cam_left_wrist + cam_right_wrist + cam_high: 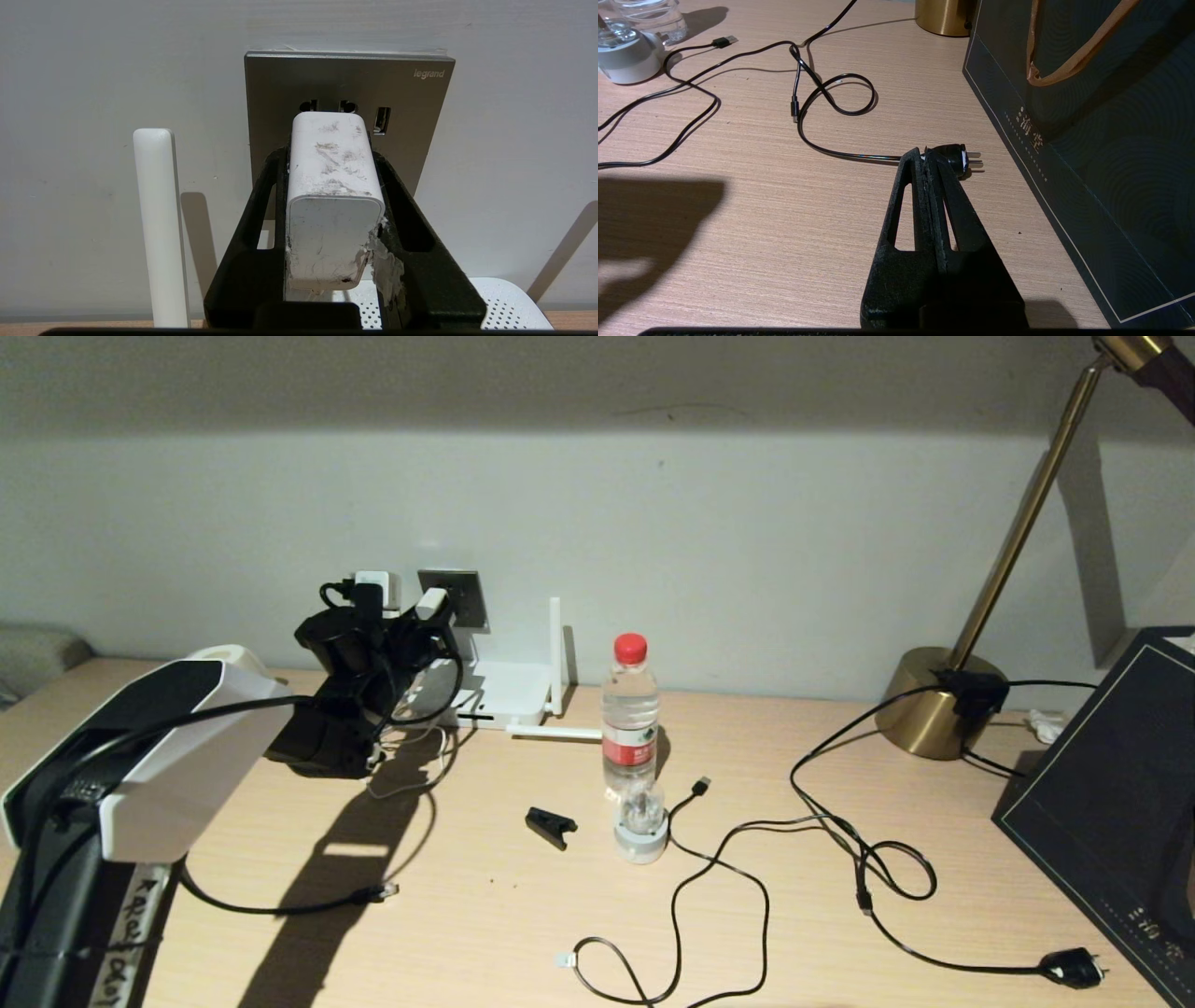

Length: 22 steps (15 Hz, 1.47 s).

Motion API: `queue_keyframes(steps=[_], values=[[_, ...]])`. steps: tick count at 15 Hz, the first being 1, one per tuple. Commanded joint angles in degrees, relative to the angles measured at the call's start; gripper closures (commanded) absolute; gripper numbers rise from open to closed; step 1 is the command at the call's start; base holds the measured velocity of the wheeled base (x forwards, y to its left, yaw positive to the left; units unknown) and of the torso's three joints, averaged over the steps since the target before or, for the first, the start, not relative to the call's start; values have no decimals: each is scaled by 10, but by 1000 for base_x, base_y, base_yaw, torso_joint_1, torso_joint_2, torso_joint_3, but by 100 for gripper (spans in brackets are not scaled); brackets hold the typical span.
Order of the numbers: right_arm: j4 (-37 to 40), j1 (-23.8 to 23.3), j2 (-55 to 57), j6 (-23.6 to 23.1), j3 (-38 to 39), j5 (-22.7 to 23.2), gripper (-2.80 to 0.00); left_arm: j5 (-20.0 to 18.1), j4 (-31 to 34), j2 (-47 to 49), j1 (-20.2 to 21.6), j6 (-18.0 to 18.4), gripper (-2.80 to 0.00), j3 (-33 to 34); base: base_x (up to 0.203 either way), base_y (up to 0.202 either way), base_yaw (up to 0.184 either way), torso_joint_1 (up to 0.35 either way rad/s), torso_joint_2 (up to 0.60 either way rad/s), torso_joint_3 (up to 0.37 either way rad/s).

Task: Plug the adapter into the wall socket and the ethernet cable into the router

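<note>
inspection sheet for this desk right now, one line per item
surface: wooden desk, lit.
job's things: adapter at the wall socket; router below; ethernet cable loose.
clutter: water bottle, black clip, dark bag.
grippers: left gripper shut on the adapter; right gripper shut, empty, over the desk.
cables: USB cable; mains plug unplugged.
surroundings: white wall, brass lamp.

The left arm (140, 747) has a white shell with a shiny black top. A black cable runs along it, and tape with dark writing sticks near its bottom. Both grippers, the left gripper (329, 140) and the right gripper (924, 161), have rough black fingers with long slots.
</note>
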Motion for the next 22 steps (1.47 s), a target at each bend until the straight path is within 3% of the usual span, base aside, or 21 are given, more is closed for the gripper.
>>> queue_keyframes(steps=[1,17,22], values=[[0,0,0,0,0,0,0,0,-1,1,0,0,0,-4,0,0,0,0,0,0],[0,0,0,0,0,0,0,-2,30,5,0,0,0,-27,0,0,0,0,0,0],[0,0,0,0,0,0,0,-3,52,15,1,0,0,-64,0,0,0,0,0,0]])
